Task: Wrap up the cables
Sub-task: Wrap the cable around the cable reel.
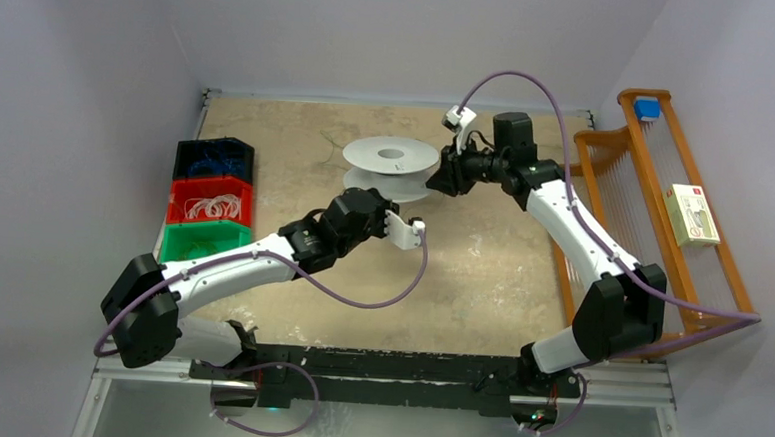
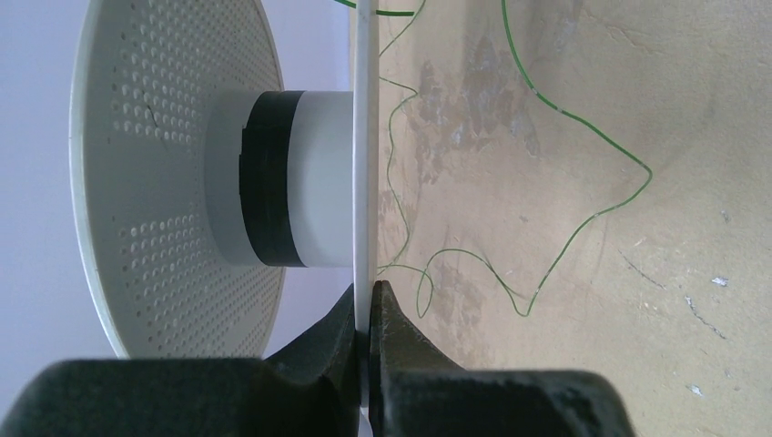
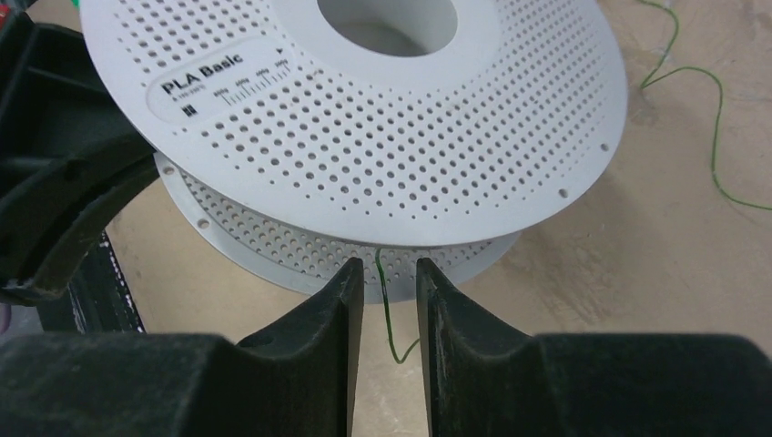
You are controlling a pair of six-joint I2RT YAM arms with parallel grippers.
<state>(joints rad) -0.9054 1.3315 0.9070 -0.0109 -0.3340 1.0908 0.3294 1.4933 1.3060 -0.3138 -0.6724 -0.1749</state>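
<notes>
Ok, top view: three bins sit along the left edge of the table [image 1: 481,273]. The blue bin [image 1: 214,157] is farthest, with dark contents I can't make out. The red bin [image 1: 211,200] in the middle holds a white wire coil [image 1: 214,207]. The green bin [image 1: 202,239] is nearest, contents unclear. A pale spool [image 1: 390,164] is held above the table at far centre. The left gripper [image 1: 367,195] is at its near rim and the right gripper [image 1: 436,179] at its right rim. A wooden rack [image 1: 655,193] off the table's right side carries a small box [image 1: 692,214].

Left wrist: fingers [image 2: 405,360] are pinched tight on the edge of one spool flange, with the rim sandwiched between them. The hub is white with a black band [image 2: 271,177]. The cable [image 2: 569,238] is thin and green, lying loose on the table below that flange in irregular loops.

Right wrist: fingers [image 3: 332,309] stand a narrow gap apart, just short of the lower flange's rim. One green strand comes down from under the top flange and hangs in that gap, not pinched as far as I can see. More cable loops on the table at upper right. The top flange is perforated, and its label reads "PLA Basic".
</notes>
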